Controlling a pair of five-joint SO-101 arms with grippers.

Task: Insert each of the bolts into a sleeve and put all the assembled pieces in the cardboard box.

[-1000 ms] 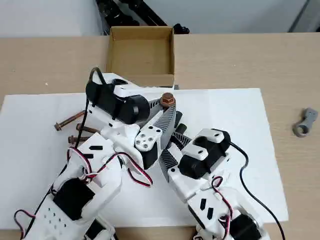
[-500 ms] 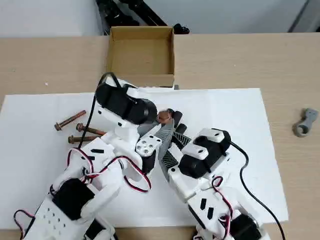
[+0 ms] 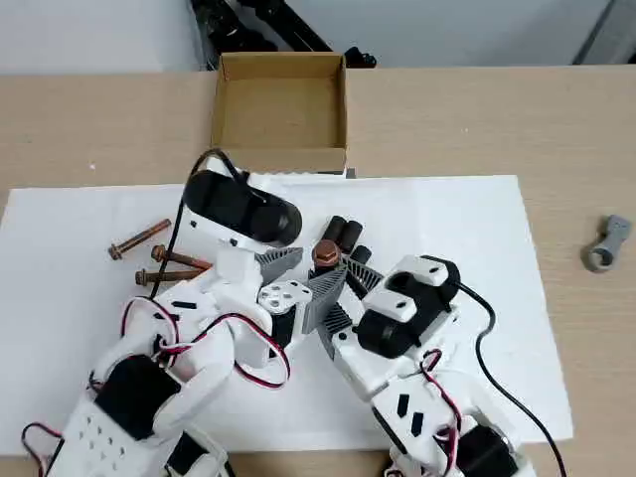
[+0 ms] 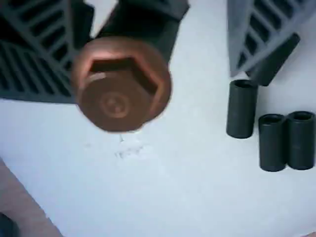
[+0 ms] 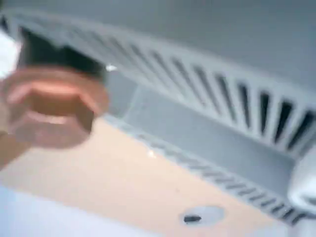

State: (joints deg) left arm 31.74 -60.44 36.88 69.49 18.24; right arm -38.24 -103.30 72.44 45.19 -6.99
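A: Entry 1, left gripper [image 3: 313,264]?
B: Jaws wide apart, nothing clamped. Arm low over white sheet [image 3: 477,229], wrist bent toward mid-table.
A: Task item?
B: Copper bolt [image 4: 121,84], head up, between the two grippers. Shank sits in black sleeve [image 4: 143,19], mostly hidden by the head. Contact w/ sheet: can't tell.
A: Entry 2, right gripper [image 3: 346,290]?
B: Close in on bolt's other side, arm angled in from near edge. Grip: can't tell.
A: Misc.?
B: Three loose sleeves [image 4: 272,142] near, two touching. Three loose bolts [image 3: 164,260] on sheet, well apart from grippers. Cardboard box [image 3: 281,157] at sheet's far edge.
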